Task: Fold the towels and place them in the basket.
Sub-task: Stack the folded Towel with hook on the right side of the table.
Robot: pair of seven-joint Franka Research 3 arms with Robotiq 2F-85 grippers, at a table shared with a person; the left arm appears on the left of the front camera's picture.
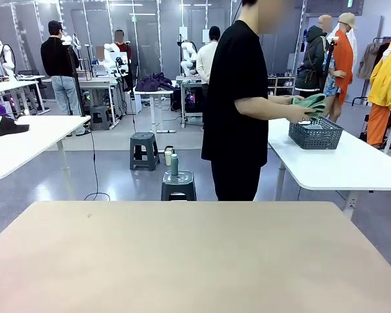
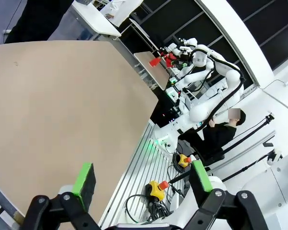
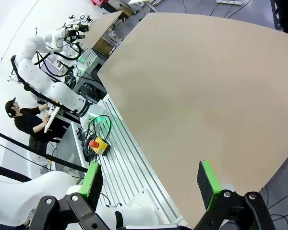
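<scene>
Bare tan table, both grippers spread and holding nothing; towel and basket far off with the person.

The left gripper [image 2: 141, 179] hangs with its green pads wide apart over the table's [image 1: 195, 254] near edge, plain tan board ahead of it. The right gripper [image 3: 151, 179] is spread the same way above the same edge, metal rails and cables below it. Far beyond both, past the table, a person [image 1: 238, 98] in black holds a green towel [image 1: 311, 102] just over the dark basket [image 1: 316, 133] on a white side table [image 1: 339, 163]. Stools stand on the grey floor.
</scene>
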